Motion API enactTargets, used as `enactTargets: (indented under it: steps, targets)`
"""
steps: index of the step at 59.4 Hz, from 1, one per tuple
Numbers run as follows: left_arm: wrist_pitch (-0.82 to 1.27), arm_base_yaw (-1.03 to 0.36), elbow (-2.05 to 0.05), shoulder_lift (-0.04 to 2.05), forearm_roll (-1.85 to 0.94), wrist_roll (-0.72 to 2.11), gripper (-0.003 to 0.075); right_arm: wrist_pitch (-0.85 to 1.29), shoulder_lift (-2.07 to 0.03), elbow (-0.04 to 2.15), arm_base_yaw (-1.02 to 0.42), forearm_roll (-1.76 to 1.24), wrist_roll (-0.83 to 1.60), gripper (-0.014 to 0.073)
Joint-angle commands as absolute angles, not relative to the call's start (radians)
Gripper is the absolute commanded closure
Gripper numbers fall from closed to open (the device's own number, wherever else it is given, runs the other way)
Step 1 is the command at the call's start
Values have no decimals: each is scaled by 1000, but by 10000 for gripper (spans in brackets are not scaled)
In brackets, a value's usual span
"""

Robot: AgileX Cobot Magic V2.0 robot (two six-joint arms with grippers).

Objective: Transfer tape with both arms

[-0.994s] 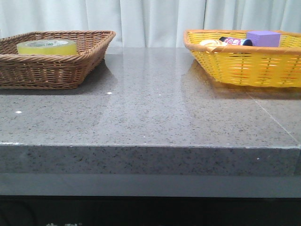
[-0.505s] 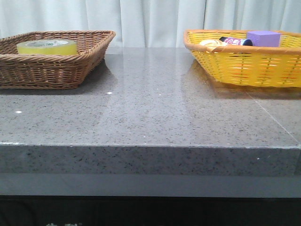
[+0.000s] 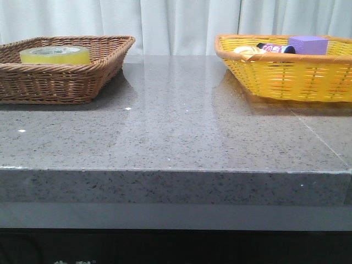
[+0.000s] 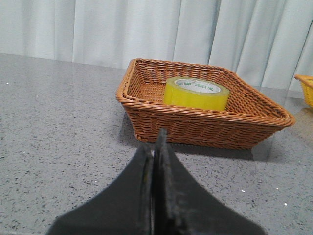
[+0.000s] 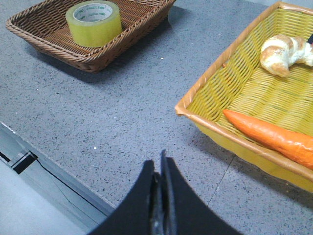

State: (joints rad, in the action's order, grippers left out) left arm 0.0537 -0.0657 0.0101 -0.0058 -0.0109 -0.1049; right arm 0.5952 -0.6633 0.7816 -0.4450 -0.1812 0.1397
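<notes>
Nearest in each wrist view are the pincers. The left gripper (image 4: 154, 147) has its two dark fingers pressed together with no gap, holding nothing and hanging above bare grey table (image 3: 176, 132). The right gripper (image 5: 160, 169) is likewise closed on nothing, poised over the table's near edge, close to the yellow basket (image 5: 205, 93). Farther back, toward the far left corner of the table, the tape (image 3: 54, 54) lies flat inside the brown basket (image 3: 66, 82). At the far right corner the yellow basket holds a carrot (image 5: 269, 134), a croissant (image 5: 283, 49) and a purple block (image 3: 307, 44).
</notes>
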Motion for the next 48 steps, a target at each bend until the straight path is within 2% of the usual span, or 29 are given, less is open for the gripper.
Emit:
enactTargets:
  steps: [1, 20, 26, 38, 48]
  targets:
    - [-32, -63, 47, -25, -14, -115, 740, 525, -661, 805, -441, -192, 148, 662]
    - [-30, -63, 47, -25, -14, -115, 740, 504, -622, 769, -418, -191, 148, 662]
    - [-30, -63, 47, -25, -14, -115, 740, 408, -531, 657, -320, -196, 148, 662]
    - [-30, -63, 47, -25, -14, -115, 740, 96, -214, 337, -121, -196, 148, 662]
    - [-30, -63, 47, -25, -14, -115, 740, 7, -49, 146, -44, -196, 148, 662]
